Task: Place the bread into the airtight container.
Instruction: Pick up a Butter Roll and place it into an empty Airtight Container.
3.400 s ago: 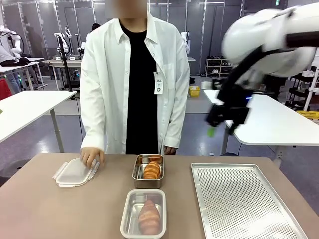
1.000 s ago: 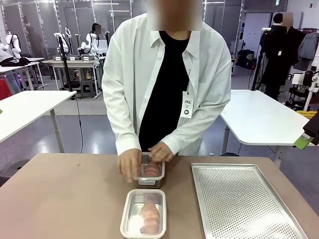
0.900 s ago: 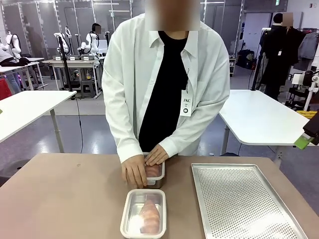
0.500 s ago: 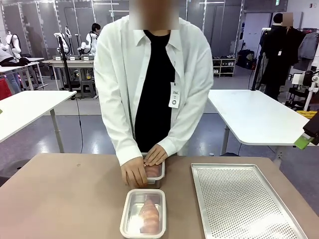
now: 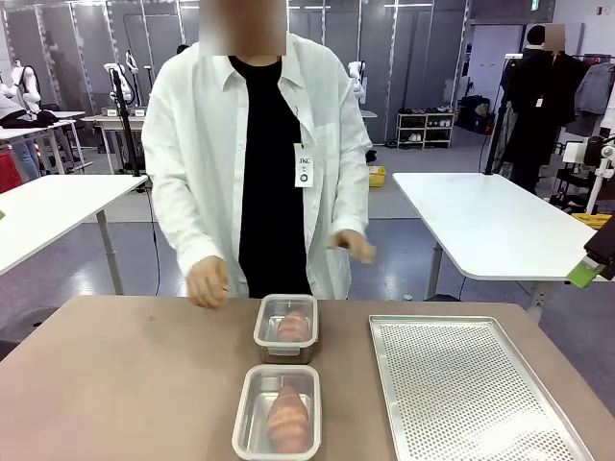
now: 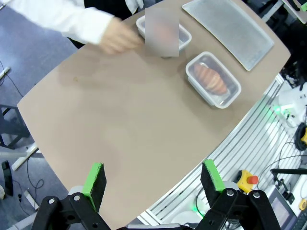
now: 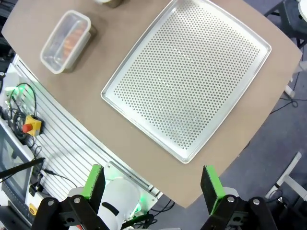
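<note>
The left gripper [image 6: 152,178] hangs high over the near table edge, its green-padded fingers spread wide with nothing between them. The right gripper [image 7: 152,183] is likewise released and empty above the perforated metal tray [image 7: 189,74]. Below lies a plain brown table [image 5: 115,384] in a large lab with white tables and grey flooring behind. On it, the nearer airtight container [image 5: 278,411] is lidded, and the bread [image 5: 287,414] inside lies with its long axis running from the robot toward the person. A second lidded container [image 5: 286,327] sits just beyond. The person's hands [image 5: 207,281] are lifted off the table; the badge's print is too small to read.
</note>
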You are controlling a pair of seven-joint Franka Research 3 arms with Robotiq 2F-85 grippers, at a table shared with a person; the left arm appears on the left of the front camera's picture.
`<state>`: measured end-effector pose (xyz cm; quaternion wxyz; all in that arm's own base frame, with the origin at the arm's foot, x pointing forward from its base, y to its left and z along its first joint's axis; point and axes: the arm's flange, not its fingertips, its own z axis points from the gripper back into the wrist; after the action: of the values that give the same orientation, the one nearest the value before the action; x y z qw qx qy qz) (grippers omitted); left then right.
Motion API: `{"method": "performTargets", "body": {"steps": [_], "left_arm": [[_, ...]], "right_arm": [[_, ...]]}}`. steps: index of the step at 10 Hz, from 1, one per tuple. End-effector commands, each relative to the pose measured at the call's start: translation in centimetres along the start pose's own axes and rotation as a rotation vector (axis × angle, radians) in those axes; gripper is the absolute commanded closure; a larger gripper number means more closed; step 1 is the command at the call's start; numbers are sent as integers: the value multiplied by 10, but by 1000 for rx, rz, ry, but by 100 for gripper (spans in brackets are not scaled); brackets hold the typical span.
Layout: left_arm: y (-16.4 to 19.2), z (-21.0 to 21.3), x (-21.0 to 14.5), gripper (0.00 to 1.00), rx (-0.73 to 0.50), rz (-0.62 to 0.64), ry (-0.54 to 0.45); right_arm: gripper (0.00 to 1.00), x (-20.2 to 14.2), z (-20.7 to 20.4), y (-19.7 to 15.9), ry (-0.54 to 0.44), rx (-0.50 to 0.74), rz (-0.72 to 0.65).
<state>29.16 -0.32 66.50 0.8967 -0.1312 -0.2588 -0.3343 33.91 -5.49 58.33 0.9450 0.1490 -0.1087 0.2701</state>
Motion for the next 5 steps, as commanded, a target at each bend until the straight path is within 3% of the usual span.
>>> {"method": "performTargets", "body": {"steps": [1, 5], "left_arm": [[1, 1, 0, 0, -9, -19, -1], [1, 1, 0, 0, -9, -19, -1]], "right_arm": [[0, 3, 1, 0, 9, -5, 2], [0, 3, 1, 0, 9, -5, 2]]}}
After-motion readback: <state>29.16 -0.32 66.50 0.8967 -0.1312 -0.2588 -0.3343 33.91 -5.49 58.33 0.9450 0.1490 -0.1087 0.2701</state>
